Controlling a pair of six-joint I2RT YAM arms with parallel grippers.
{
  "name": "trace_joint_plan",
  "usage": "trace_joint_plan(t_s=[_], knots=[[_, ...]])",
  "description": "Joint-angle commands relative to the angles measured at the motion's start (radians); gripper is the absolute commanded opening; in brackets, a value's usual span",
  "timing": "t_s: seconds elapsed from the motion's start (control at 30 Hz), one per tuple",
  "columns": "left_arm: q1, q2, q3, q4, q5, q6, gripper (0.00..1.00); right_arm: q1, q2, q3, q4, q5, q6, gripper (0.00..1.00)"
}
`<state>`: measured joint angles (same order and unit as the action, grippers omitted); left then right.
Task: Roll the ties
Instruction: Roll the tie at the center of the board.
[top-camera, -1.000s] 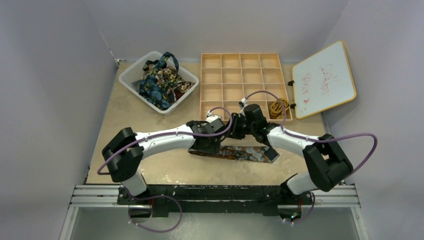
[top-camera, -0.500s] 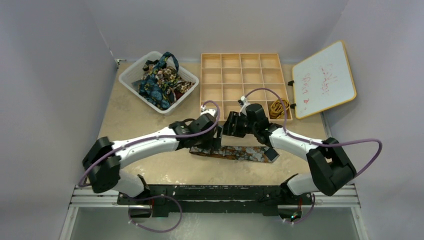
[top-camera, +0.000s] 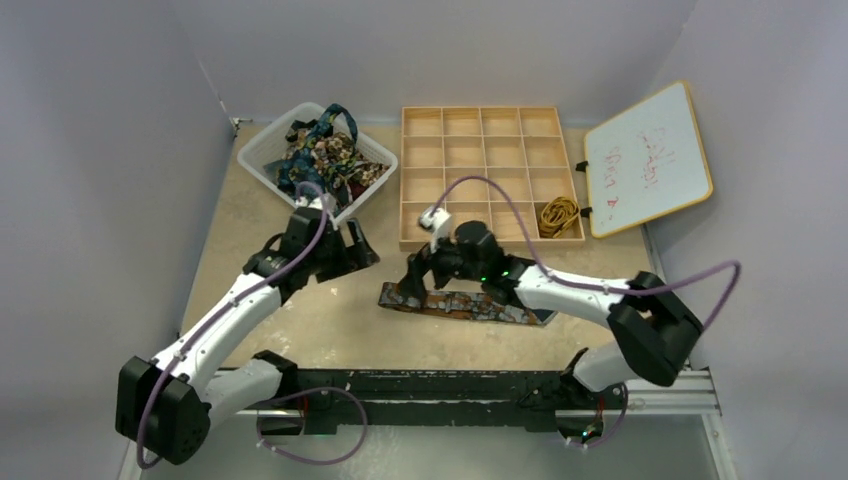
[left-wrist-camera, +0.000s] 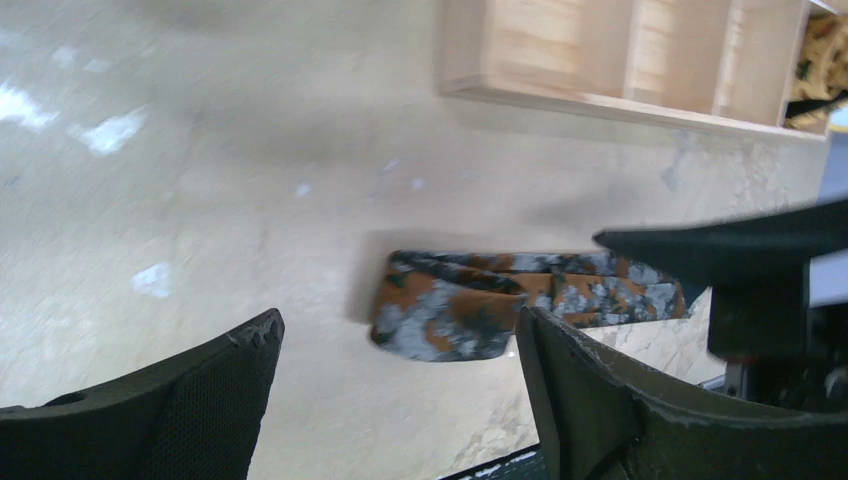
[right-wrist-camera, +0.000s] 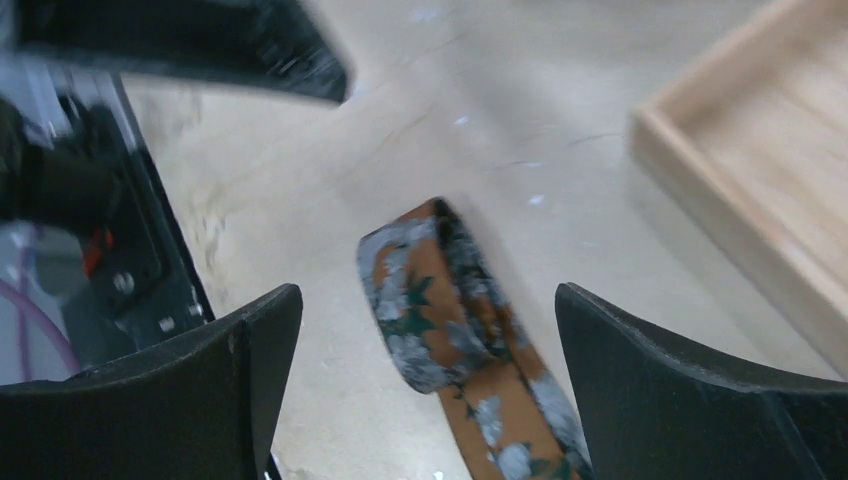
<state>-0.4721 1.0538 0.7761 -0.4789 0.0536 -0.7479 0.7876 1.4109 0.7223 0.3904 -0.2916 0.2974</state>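
Observation:
A dark brown tie (top-camera: 470, 305) with orange-grey blotches lies flat along the table's front middle, its left end folded over. My right gripper (top-camera: 413, 277) hovers open over that folded end (right-wrist-camera: 425, 285), with the fabric showing between the fingers (right-wrist-camera: 240, 370) and untouched. My left gripper (top-camera: 350, 252) is open and empty, off to the left of the tie (left-wrist-camera: 500, 300), near the basket. More ties (top-camera: 322, 160) are heaped in the white basket (top-camera: 262, 150). A gold-yellow tie (top-camera: 557, 213) sits in a front-right compartment of the wooden tray (top-camera: 490, 118).
The compartment tray's front wall (left-wrist-camera: 620, 100) stands just behind the tie. A whiteboard (top-camera: 648, 158) leans at the back right. Purple cables loop over both arms. The black rail (top-camera: 430, 385) runs along the near edge.
Both grippers have opened and let go of the tie. The left arm swung away to the left toward the basket. The right gripper shifted left to the tie's folded end.

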Motion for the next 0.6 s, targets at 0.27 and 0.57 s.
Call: trace_joint_plan(t_s=[0.27,0.57], knots=[[0.340,-0.123,-0.236,0.086,0.353,-0.010,0.86,0.207,0.178,0.151,-0.172,0.149,-0.453,0.99],[0.357,-0.112,-0.262,0.100,0.372,0.004,0.85,0.224,0.343,0.264,-0.264,0.140,-0.520,0.93]])
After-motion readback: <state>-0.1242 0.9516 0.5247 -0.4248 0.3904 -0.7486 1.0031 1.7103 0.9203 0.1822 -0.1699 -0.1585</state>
